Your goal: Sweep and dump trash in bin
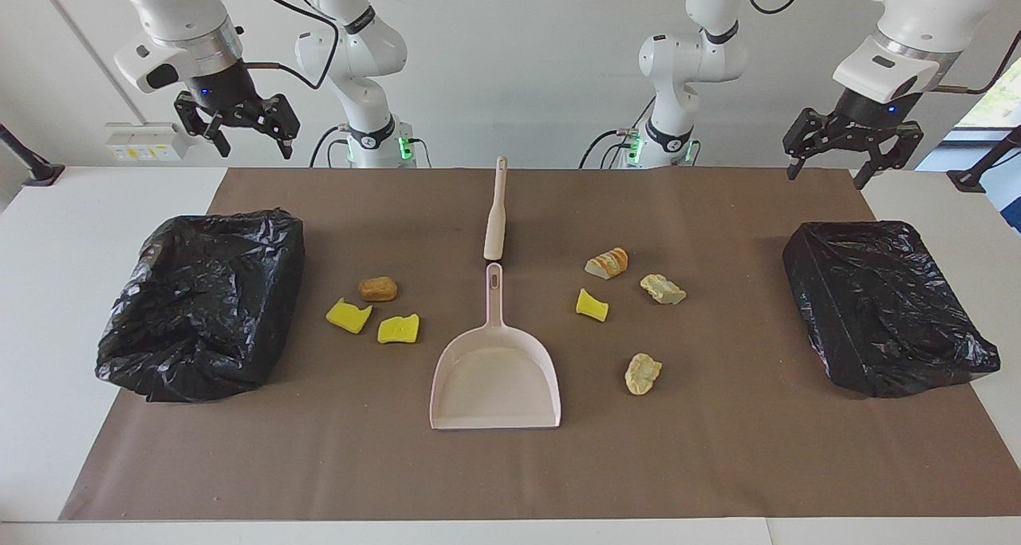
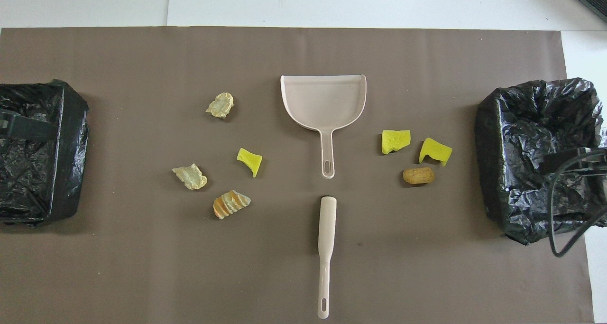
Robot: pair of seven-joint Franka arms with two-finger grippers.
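The trash (image 1: 378, 289) is scattered on the brown mat (image 1: 718, 449) in two groups beside the dustpan (image 1: 496, 385): three scraps toward the right arm's end, four toward the left arm's. The left gripper (image 1: 853, 150) and the right gripper (image 1: 238, 124) are raised above the two black-lined bins, jaws spread wide, nothing held.

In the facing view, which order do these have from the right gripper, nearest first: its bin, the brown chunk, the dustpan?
From the right gripper, raised, jaws open:
1. Black-lined bin, at the right arm's end.
2. Brown chunk, beside two yellow sponge pieces.
3. Dustpan, mid-table.
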